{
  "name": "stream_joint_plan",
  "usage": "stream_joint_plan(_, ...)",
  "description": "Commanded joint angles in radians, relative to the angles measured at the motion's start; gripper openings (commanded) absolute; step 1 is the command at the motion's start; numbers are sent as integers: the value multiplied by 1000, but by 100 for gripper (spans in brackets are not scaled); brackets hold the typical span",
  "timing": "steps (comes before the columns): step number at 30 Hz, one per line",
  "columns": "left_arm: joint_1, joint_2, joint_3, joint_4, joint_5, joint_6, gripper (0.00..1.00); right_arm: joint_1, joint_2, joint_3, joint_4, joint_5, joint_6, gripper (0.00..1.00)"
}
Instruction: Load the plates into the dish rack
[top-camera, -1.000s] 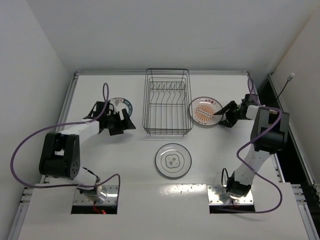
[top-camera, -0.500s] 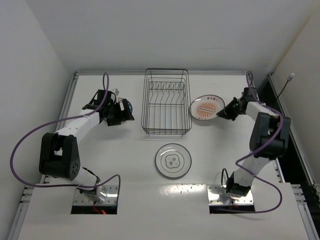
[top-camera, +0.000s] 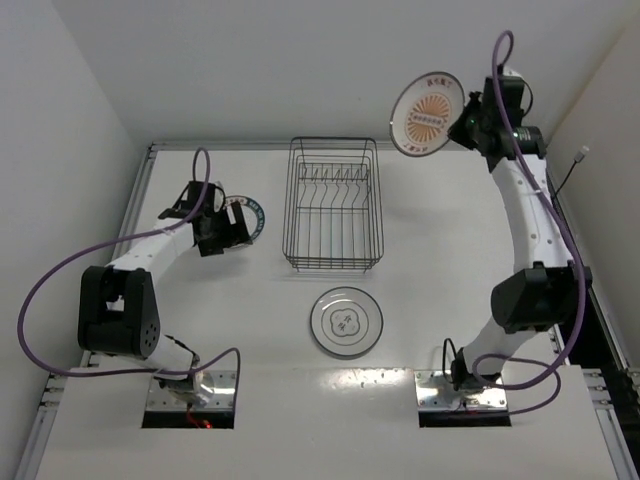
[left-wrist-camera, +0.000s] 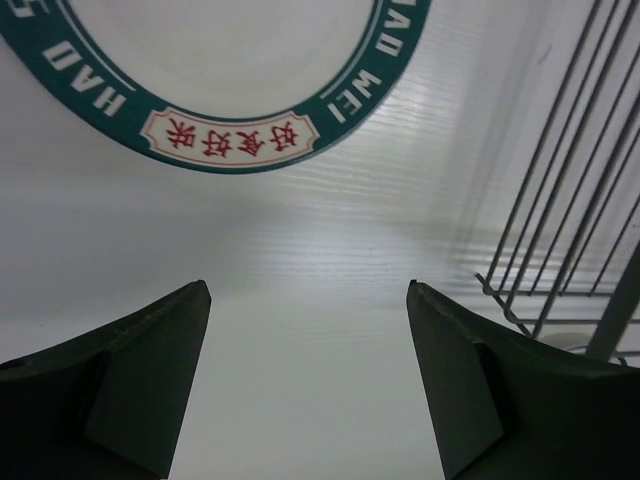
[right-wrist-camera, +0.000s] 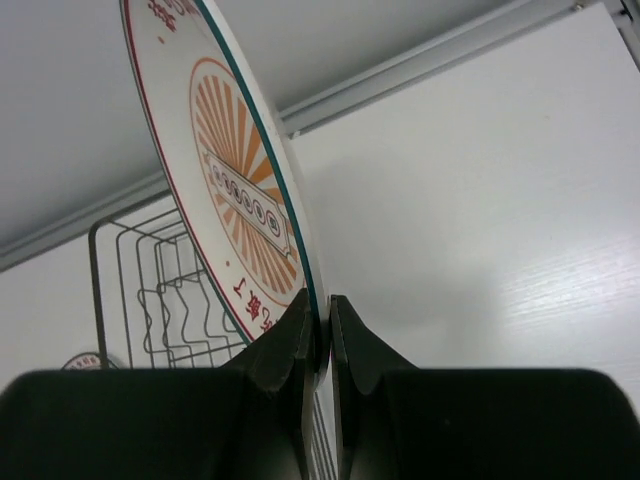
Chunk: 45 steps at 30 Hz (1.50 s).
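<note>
My right gripper is shut on the rim of the red-orange marked plate, holding it high in the air, up and to the right of the dish rack. The teal-rimmed plate lies flat on the table left of the rack. My left gripper stands open just in front of that plate, nothing between its fingers. The grey-white ringed plate lies flat in front of the rack.
The rack's wire side is close to the right of my left gripper. White walls enclose the table on the left, back and right. A raised metal edge runs along the far side of the table.
My right gripper closed on the red-orange plate and lifted it from the table high up to the back right. The left gripper shifted slightly left near the teal-rimmed plate, still open.
</note>
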Motion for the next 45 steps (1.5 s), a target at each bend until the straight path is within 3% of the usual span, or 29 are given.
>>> stream_joint_plan(1,36,-10,-31,15,-60,15,77,96,122,168,-119,125,-69,0)
stream_joint_plan(6,62,-10,-51,16,-51,15,77,202,301,355,-234,220,-79,0)
stream_joint_plan(13,82,-41,-51,-20,1,15,77,284,424,447,-304,317,-79,0)
stream_joint_plan(24,100,-50,-31,-73,-5,24,77,327,392,433,-306,441,-88,0)
stream_joint_plan(45,128,-59,-13,-92,-64,33,78,364,429,472,-351,486,-97,0)
